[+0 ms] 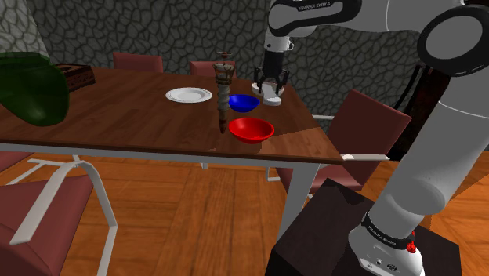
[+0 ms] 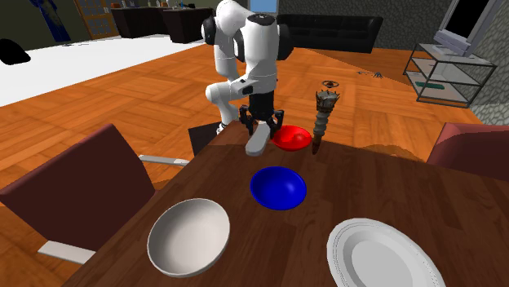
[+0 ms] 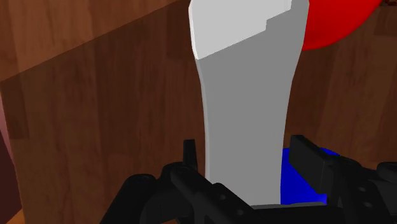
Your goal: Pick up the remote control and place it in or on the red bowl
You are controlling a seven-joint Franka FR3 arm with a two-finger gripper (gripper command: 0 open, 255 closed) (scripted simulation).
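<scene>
— What crowds the shallow red bowl (image 1: pixel 251 128)?
— A tall brown ridged post (image 1: pixel 223 96) stands just beside it, on the shoulder view's left; a glossy blue bowl (image 1: pixel 244 102) sits close behind. The way down from above lies open.

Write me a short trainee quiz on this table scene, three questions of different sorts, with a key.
1. True or false: the gripper is shut on the grey-white remote control.
2. In the second exterior view, what colour is the bowl between the red bowl and the white bowl? A blue, B green, C yellow.
3. Fill in: in the shoulder view, the flat white dish on the table left of the gripper is a ____.

Key: 1 true. 2 A, the blue bowl. 3 plate.
</scene>
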